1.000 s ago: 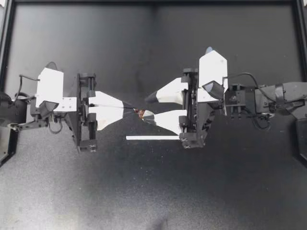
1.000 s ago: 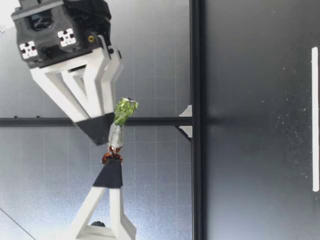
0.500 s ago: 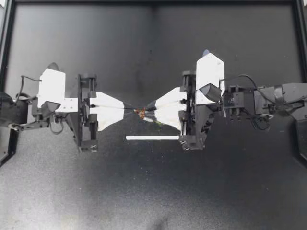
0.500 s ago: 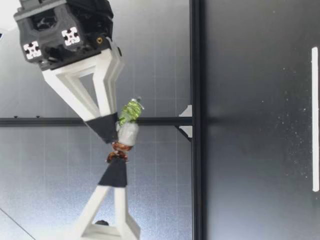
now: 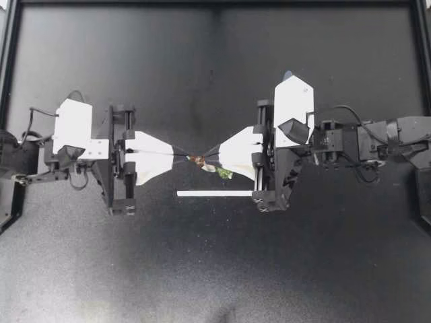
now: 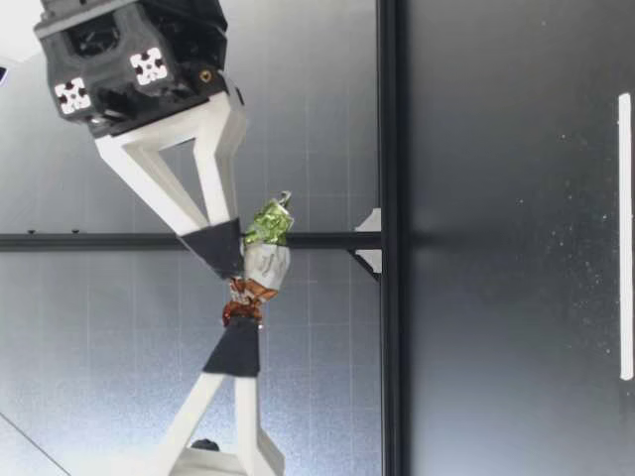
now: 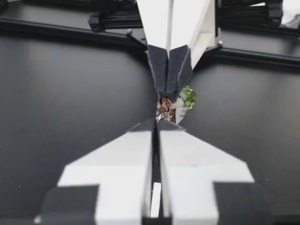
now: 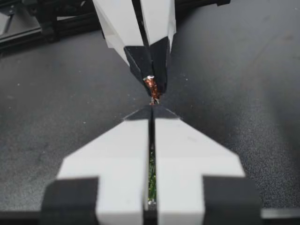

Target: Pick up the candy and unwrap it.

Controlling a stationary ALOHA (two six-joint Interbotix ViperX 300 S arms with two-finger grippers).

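The candy (image 5: pixel 199 161) hangs above the black table between both grippers. It has a brown twisted end (image 6: pixel 243 302), a silver body (image 6: pixel 265 263) and a green twisted end (image 6: pixel 268 222). My left gripper (image 5: pixel 182 159) is shut on the brown end (image 8: pixel 151 86). From the opposite side my right gripper (image 5: pixel 212 160) is shut on the candy near its body. The green end (image 5: pixel 224 173) sticks out beside the right fingers (image 7: pixel 168 75). In the right wrist view a bit of green wrapper (image 8: pixel 151 174) shows in the slit between its closed fingers.
A thin white strip (image 5: pixel 214 193) lies flat on the table just in front of the grippers; it also shows in the low view as a white strip (image 6: pixel 624 236). A black frame (image 5: pixel 215 3) borders the table.
My right gripper stood open around the candy a second ago and has closed on it. The candy has tilted a little. The left gripper has kept its hold.
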